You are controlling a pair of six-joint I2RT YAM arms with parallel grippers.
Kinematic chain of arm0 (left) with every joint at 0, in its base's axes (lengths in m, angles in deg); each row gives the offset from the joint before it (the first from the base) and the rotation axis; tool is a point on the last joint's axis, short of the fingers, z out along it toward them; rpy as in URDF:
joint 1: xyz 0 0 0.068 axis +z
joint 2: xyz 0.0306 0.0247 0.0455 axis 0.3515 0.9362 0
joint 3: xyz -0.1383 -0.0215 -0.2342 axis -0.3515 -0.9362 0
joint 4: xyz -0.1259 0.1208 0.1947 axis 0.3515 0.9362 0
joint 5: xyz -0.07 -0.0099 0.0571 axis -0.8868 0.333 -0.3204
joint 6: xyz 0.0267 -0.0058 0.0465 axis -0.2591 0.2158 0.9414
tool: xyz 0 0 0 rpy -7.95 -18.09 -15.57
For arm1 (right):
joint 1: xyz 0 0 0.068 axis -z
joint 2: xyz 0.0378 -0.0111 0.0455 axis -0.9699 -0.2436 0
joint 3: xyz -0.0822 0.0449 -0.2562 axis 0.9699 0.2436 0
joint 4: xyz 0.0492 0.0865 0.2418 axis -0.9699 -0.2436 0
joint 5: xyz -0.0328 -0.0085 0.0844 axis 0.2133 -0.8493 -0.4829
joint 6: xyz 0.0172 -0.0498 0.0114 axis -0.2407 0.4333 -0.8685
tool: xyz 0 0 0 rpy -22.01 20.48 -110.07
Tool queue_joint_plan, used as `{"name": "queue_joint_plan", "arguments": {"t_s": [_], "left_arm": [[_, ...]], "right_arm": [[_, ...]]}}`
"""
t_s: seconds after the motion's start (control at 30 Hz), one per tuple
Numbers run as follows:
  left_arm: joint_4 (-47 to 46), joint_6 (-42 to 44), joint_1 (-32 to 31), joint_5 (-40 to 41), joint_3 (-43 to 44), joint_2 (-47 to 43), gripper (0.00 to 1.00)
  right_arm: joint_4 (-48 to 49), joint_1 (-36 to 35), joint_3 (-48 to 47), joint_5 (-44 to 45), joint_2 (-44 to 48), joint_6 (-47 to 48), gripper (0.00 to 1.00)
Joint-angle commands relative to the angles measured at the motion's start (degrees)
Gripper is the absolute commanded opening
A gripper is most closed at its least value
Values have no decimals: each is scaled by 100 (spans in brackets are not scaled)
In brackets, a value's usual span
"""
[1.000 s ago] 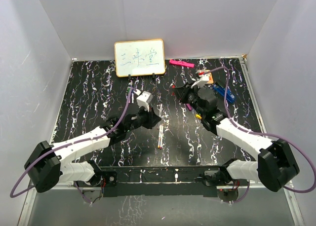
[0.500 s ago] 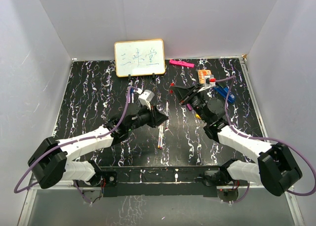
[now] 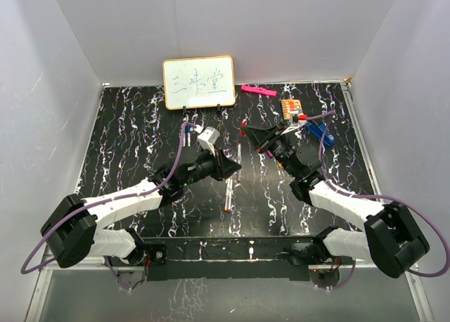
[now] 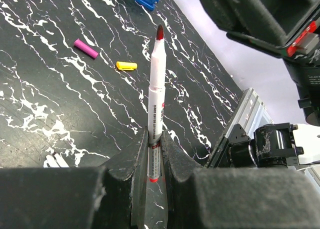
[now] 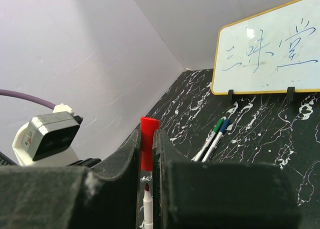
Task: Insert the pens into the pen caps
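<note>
We noted the left hand (image 4: 154, 149) clamped on a red-tipped pen (image 4: 155, 104) and the right hand (image 5: 146, 154) pinching the red cap (image 5: 148, 139). The tip seemingly sat just short of it, so we advised squaring axes before pushing.

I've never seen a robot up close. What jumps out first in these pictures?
Over the middle of the black marbled table, the left gripper, pinching a white pen with a red tip, faces the right gripper, which pinches a red cap. Behind them, at the table's far edge, stands a small whiteboard with blue writing.
</note>
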Motion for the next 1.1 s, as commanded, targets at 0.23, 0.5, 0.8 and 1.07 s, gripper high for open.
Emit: {"name": "queue_joint_plan", "arguments": {"t_s": [0.23, 0.5, 0.8, 1.07], "left_arm": [[-224, 45, -7, -153, 206, -56, 0], [-173, 76, -10, -76, 196, -72, 0], [-90, 88, -8, -14, 184, -128, 0], [-80, 87, -7, 33, 173, -124, 0]], "right_arm": [[437, 7, 51, -186, -84, -117, 0], [419, 7, 98, -244, -68, -146, 0], [453, -52, 200, -261, -91, -219, 0], [457, -137, 218, -217, -97, -202, 0]]}}
